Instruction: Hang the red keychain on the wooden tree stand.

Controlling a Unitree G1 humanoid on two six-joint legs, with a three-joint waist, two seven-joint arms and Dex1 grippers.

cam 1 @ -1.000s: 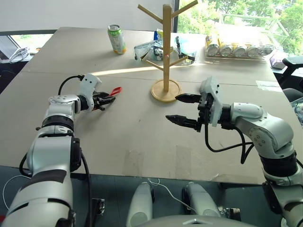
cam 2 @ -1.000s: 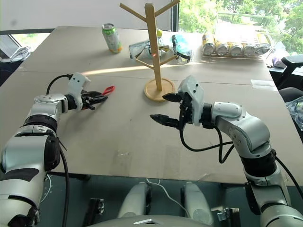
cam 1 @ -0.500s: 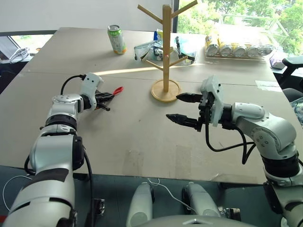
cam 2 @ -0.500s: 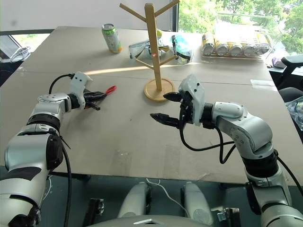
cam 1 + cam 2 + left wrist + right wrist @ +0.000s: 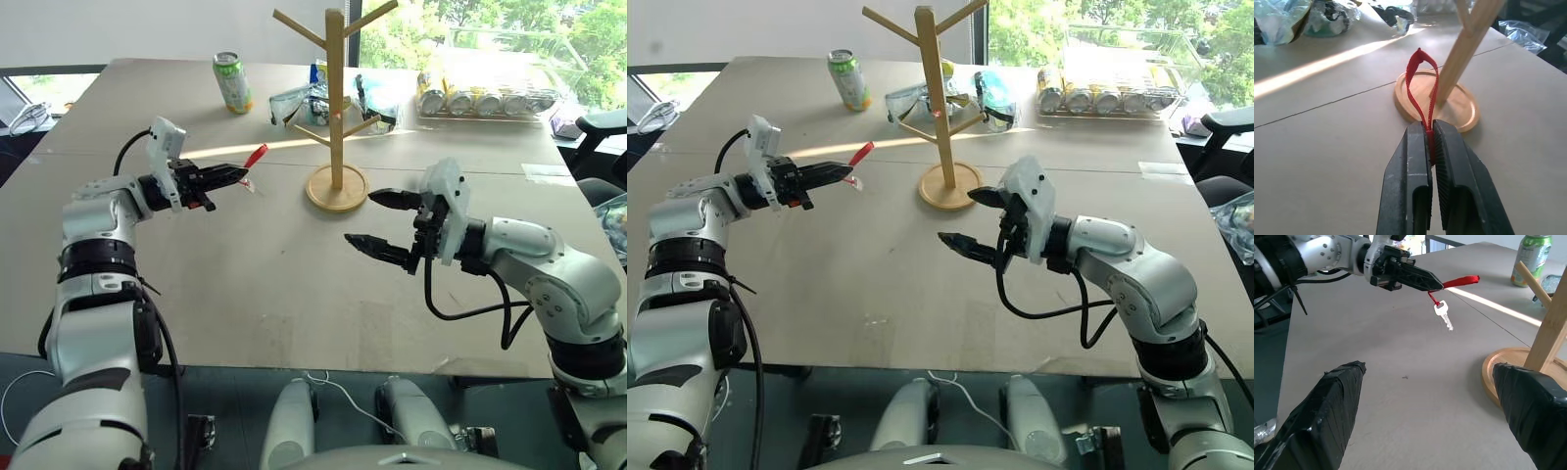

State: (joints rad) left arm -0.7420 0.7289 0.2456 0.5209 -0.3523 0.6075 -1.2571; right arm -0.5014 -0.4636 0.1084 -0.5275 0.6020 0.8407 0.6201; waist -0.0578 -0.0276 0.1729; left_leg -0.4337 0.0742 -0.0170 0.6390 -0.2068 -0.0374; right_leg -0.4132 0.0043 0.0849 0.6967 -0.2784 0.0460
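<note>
Left fingers [image 5: 1431, 147] clamp red keychain [image 5: 1422, 85]; right fingers [image 5: 1425, 396] spread, empty; no readable writing.

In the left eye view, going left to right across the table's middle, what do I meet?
Left gripper → red keychain → wooden tree stand → right gripper.

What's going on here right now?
The left gripper is shut on the red keychain, holding it in the air above the table, the silver key dangling below. The wooden tree stand stands a little beyond, nothing on its pegs yet. The right gripper hovers near the base, jaws open and empty.
</note>
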